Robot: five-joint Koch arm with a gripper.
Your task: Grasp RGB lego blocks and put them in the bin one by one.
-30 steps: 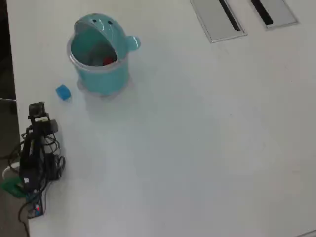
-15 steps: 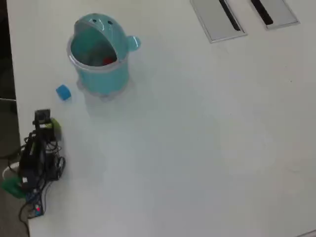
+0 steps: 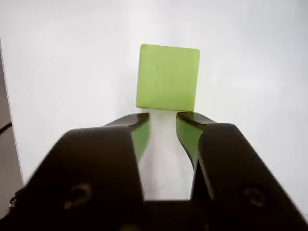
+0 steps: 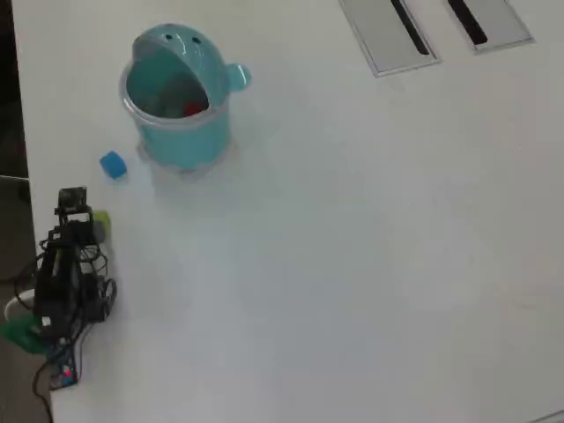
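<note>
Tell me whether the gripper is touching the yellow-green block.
Cannot tell. In the wrist view the closed gripper tips meet the yellow-green block's near edge, neither contact nor gap plain.

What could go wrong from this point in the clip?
The end effector is closed, its tips just short of the green block, so moving onto it now may nudge it away. In the overhead view the blue block lies between the arm and the bin, so a low carry could knock it.
</note>
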